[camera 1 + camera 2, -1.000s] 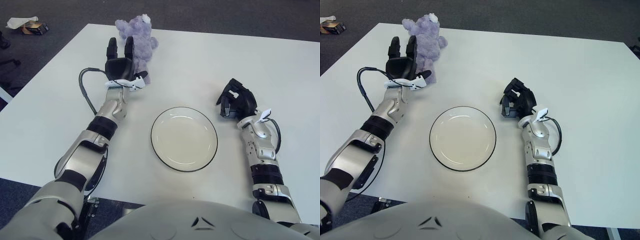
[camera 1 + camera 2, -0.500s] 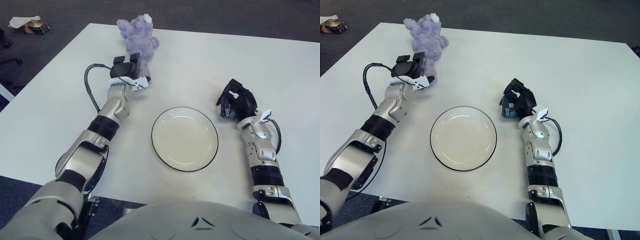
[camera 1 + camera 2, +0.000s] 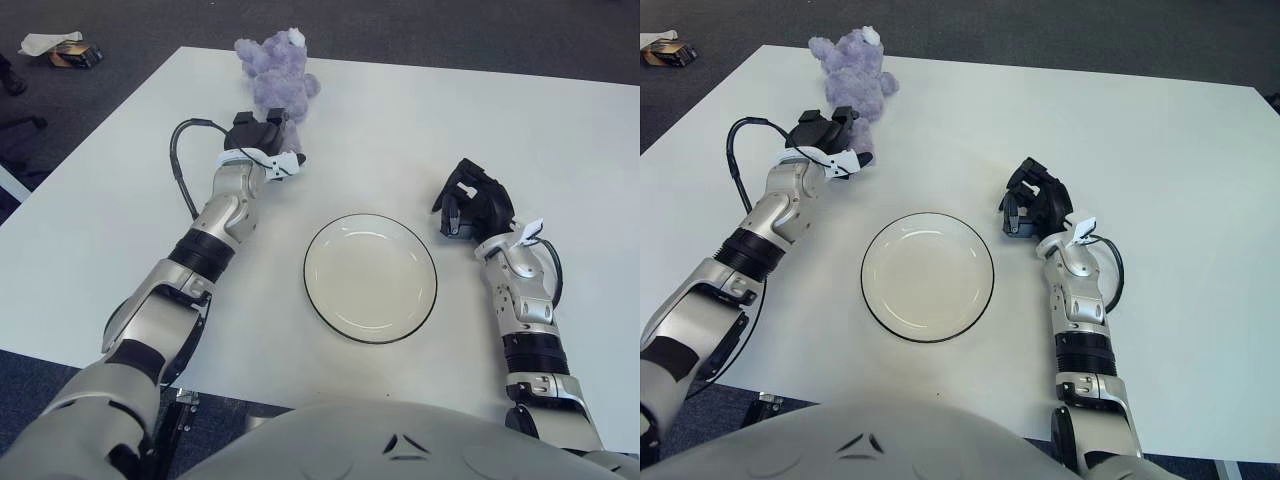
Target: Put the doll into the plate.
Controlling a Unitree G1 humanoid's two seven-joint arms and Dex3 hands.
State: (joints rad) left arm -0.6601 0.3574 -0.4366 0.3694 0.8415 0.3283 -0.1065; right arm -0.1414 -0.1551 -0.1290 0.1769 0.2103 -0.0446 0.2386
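Note:
A purple plush doll [image 3: 274, 74] sits upright near the table's far left edge. My left hand [image 3: 258, 134] is pressed against its lower body from the near side, with the black fingers [image 3: 836, 121] curled forward around the doll's legs. A white plate [image 3: 370, 278] with a dark rim lies empty in the middle of the table, nearer me and to the right of the doll. My right hand [image 3: 472, 204] shows just to the right of the plate, fingers curled with nothing in them.
The white table [image 3: 420, 120] stretches wide behind the plate. A black cable [image 3: 180, 170] loops off my left wrist. Some small items [image 3: 60, 50] lie on the dark floor past the table's far left corner.
My left hand's fingers, upright and spread a second ago, have folded forward onto the doll's lower body, and the hand has pushed slightly further in. The right hand has not moved.

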